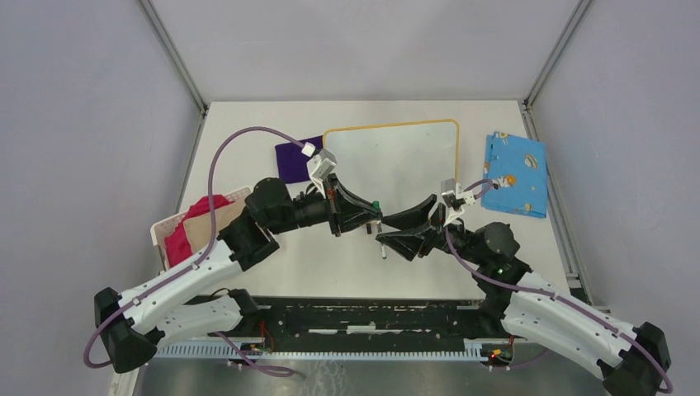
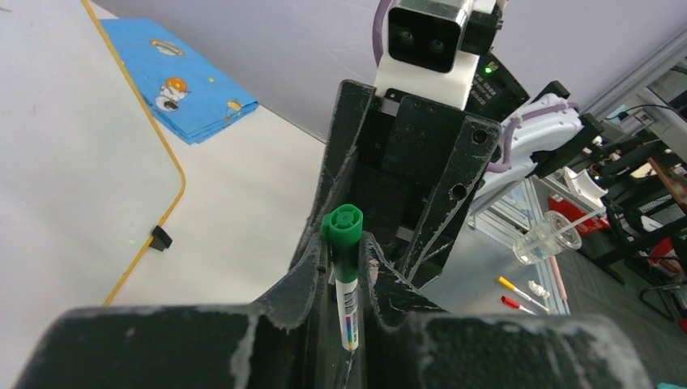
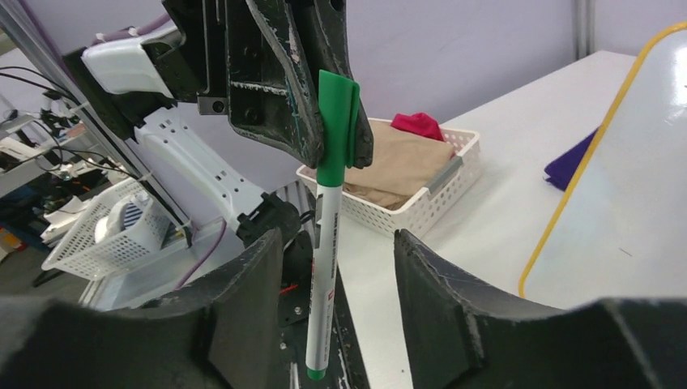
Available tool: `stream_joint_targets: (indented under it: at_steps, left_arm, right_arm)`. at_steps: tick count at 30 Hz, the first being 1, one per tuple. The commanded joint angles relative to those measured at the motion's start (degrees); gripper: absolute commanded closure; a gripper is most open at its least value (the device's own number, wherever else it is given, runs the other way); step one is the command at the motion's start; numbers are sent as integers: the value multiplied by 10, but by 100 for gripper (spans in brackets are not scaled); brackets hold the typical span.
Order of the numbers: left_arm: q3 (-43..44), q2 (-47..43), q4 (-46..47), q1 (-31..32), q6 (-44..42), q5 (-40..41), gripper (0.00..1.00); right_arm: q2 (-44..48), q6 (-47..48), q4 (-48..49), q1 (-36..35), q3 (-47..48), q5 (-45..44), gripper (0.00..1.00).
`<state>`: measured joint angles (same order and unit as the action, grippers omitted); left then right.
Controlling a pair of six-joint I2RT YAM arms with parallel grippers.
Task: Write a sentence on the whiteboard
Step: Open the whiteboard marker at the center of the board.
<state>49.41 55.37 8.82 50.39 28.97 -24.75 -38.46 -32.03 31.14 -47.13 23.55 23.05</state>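
Observation:
The whiteboard (image 1: 396, 157), white with a thin orange frame, lies at the table's back centre; no green words show on it. It also shows in the left wrist view (image 2: 73, 170) and the right wrist view (image 3: 640, 203). My left gripper (image 1: 376, 216) is shut on the green cap of a white marker (image 2: 348, 284), holding it upright in front of the board. My right gripper (image 1: 394, 233) is open, its fingers (image 3: 259, 275) standing on either side of the marker's body (image 3: 324, 259), apart from it. The left gripper's fingers (image 3: 300, 89) clamp the cap from the side.
A blue patterned cloth (image 1: 516, 173) lies right of the board and a purple cloth (image 1: 295, 157) left of it. A white basket (image 1: 198, 227) with red and tan cloths sits at the left. The board's black foot (image 2: 161, 237) shows at its near edge.

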Motion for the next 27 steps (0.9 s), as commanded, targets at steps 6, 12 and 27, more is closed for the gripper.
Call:
stream_joint_targets:
  at_steps: [6,12,27]
  left_arm:
    - [-10,-32,77,2,45,-49,98]
    - [-11,-43,77,2,48,-48,98]
    - [-12,-56,73,2,45,-34,98]
  right_arm:
    - [-35,-67,150,-1,7,58,35]
    - [-56,-89,178,-1,13,60,43]
    - [-71,-55,85,-14,65,43,11]
